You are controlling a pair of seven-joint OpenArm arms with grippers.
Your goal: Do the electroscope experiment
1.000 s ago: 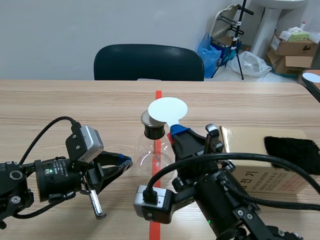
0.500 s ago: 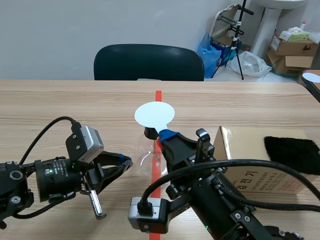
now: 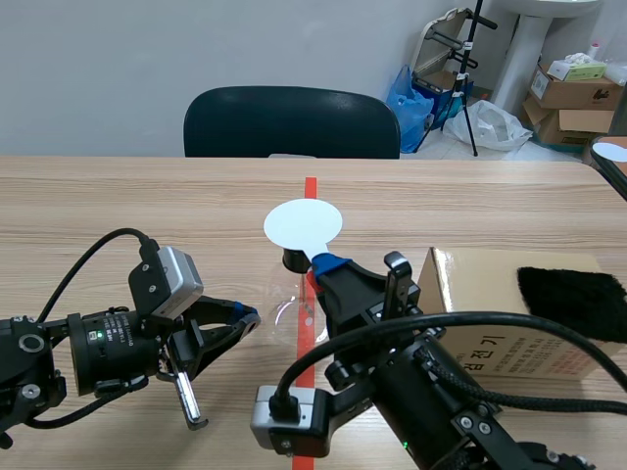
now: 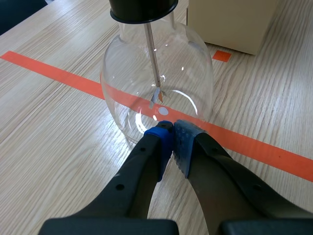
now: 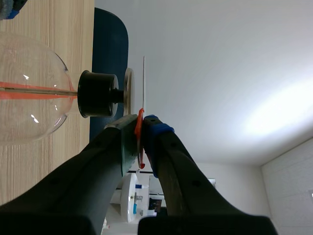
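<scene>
The right gripper (image 5: 140, 123) is clamped on the orange handle (image 5: 140, 116) of the white disc (image 3: 303, 223). The disc hangs just above the black stopper (image 3: 292, 260) at the centre of the scene frame. The electroscope (image 4: 156, 88) is a thin glass flask, judged to be light, slick and fragile, with delicate foil leaves (image 4: 157, 95) on its rod. Hold it at the stopper, not the bulb. The left gripper (image 4: 171, 131), pads together on nothing, sits just short of the bulb's lower wall. A cardboard box (image 3: 519, 333) occupies the lower right.
</scene>
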